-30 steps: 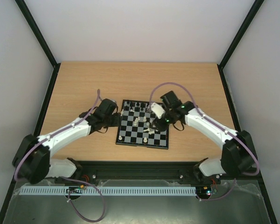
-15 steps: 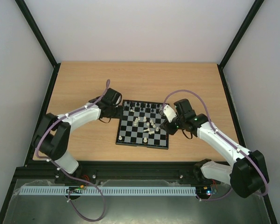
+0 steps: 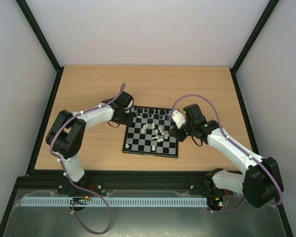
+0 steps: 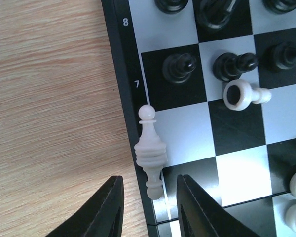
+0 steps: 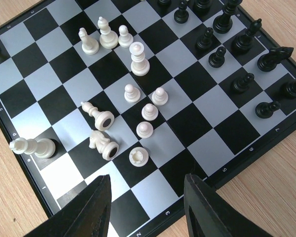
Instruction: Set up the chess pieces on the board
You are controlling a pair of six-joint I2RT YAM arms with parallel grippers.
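Observation:
The board [image 3: 150,153] lies mid-table, with black chess pieces [image 3: 149,114] along its far rows and white ones [image 3: 155,132] scattered in the middle. My left gripper [image 3: 127,114] is at the far left corner. Its jaws [image 4: 149,185] stand either side of a white ribbed piece [image 4: 150,154] lying along the rim [image 4: 119,49], with a gap on both sides. A white pawn [image 4: 241,95] lies toppled beside black pawns [image 4: 180,66]. My right gripper [image 3: 173,129] hovers open over the right edge [image 5: 237,160], its fingers [image 5: 148,180] empty, near a white rook [image 5: 138,156] and a fallen knight [image 5: 103,144].
The bare wooden table [image 3: 89,94] runs around the board to black frame rails [image 3: 48,111] on both sides. Both arms reach in from the near edge, and their purple cables [image 3: 187,97] loop above the board's corners.
My left arm has swung forward and right to the board's far left corner, and its jaws have narrowed round the white piece. My right gripper drew back from mid-board to the right edge.

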